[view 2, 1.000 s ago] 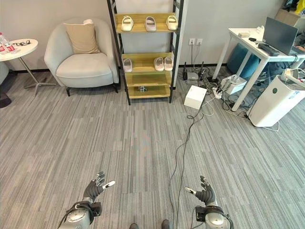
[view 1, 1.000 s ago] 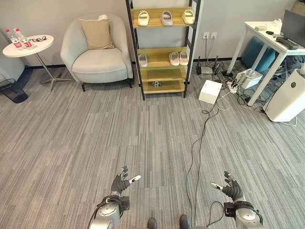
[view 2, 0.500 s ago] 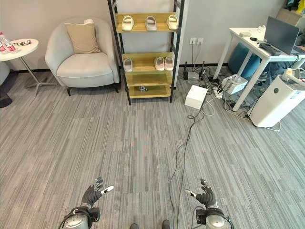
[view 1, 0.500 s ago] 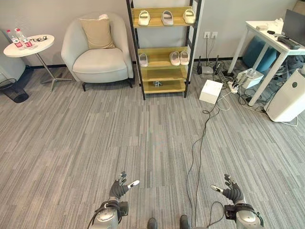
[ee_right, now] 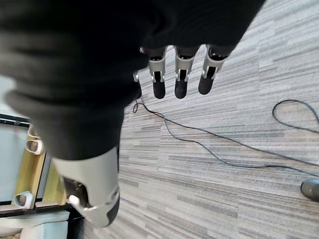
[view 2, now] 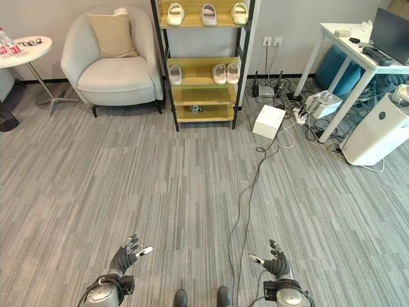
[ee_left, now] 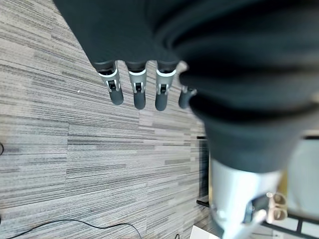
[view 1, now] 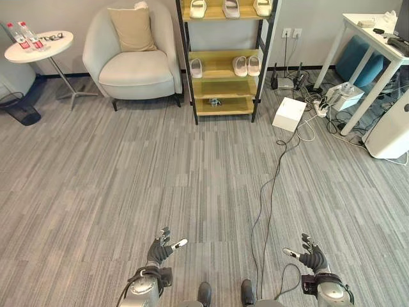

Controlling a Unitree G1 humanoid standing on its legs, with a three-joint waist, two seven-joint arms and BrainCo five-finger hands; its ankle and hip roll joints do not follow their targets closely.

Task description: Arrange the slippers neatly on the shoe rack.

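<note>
Slippers sit on the shoe rack [view 1: 225, 61] against the far wall, well apart from both robot hands. The left robot hand [view 1: 161, 249] hangs low over the grey striped floor [view 1: 128, 179] with its fingers straight and spread, holding nothing; its wrist view shows the dark fingertips [ee_left: 137, 97] in a row above bare carpet. The right robot hand [view 1: 311, 257] hangs at the same height on the other side, likewise open and empty, its fingertips [ee_right: 180, 87] straight in its own wrist view, where a black cable [ee_right: 209, 137] runs across the floor past them.

Farther out, the top shelf carries three slippers [view 2: 208, 13] set side by side with gaps between, each with its long axis running front to back, toes towards the wall. The middle shelf holds a single slipper [view 1: 196, 67] at its left end and a pair [view 1: 246, 64] close together at the right, aligned the same way. A small dark object [view 1: 215, 102] lies on the lowest shelf; what it is cannot be made out.

A grey armchair [view 1: 137, 61] with a tan cushion [view 1: 133, 29] stands just left of the rack, and a round white side table [view 1: 38, 46] with bottles farther left. To the right are a white box [view 1: 289, 114] on the floor, a white table [view 1: 377, 54], and a white appliance [view 2: 377, 131]. The right eye view shows a laptop [view 2: 388, 29] on that table more fully.
</note>
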